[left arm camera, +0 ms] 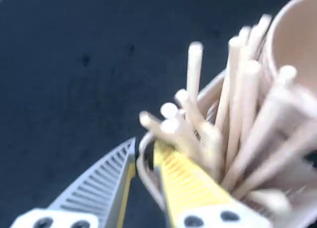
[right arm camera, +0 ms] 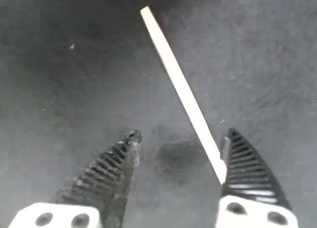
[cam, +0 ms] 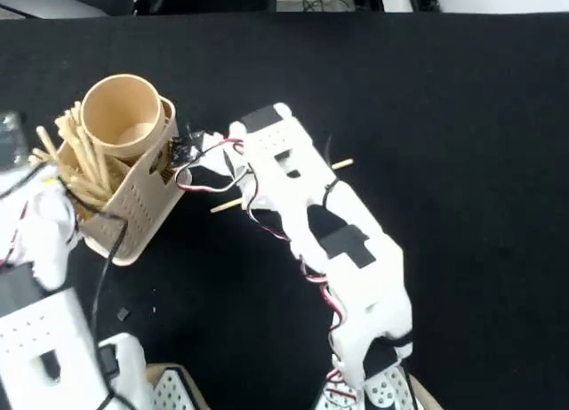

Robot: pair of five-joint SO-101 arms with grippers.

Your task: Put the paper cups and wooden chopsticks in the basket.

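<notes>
On the black surface, a lone wooden chopstick lies flat between the spread fingers of the right gripper. We see the gripper wide open and holding nothing. The stick runs slantwise away from it, and its near end lies close along the inner face of one finger while the other finger stands well apart from it.

From the high view, we see the same chopstick passing under the white right arm, with one tip poking out on each side, just beside the basket.

The perforated basket stands at the left of the surface, already holding a paper cup and a bundle of chopsticks that lean out over its edge.

The left gripper is at the basket. As we read it, its grey and yellow fingers are drawn nearly together with the basket's rim pinched between them. The bundled chopsticks fan up just beyond the yellow finger, with the paper cup behind them.
</notes>
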